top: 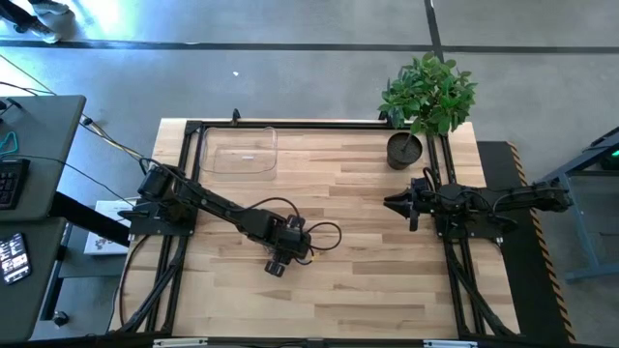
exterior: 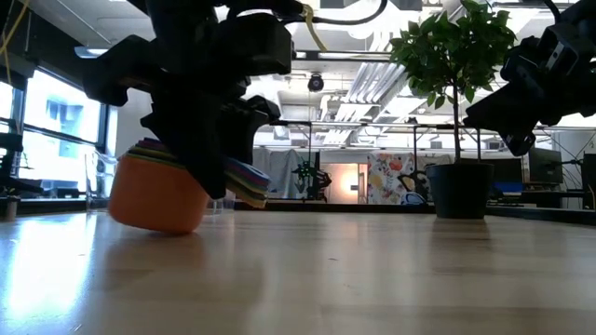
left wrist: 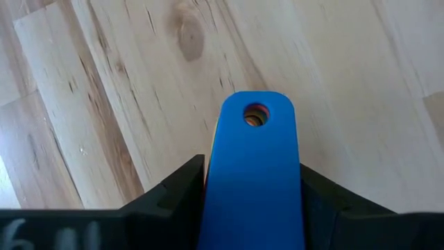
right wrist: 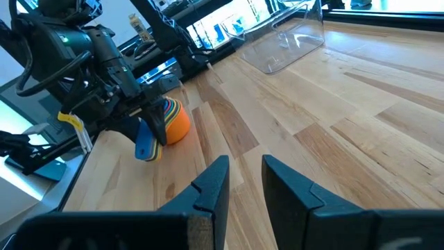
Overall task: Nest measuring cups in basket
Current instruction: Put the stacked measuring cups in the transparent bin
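Nested measuring cups (right wrist: 166,123) on table (top: 368,222), blue handle (left wrist: 253,180) clamped in left gripper (top: 278,263) jaws, right gripper (right wrist: 244,182) jaws narrowly apart.

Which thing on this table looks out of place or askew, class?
The nested measuring cups are tilted somewhat in the left gripper, handles pinched, orange bowl on the table. The basket holds nothing.

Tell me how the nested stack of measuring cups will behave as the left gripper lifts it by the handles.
The left gripper clamps the stacked flat handles, blue handle on top, so the stack of measuring cups probably lifts as one stiff, light piece. The smooth plastic handles may slip or fan apart. The orange cup has a round bowl and would likely roll if set down tilted.
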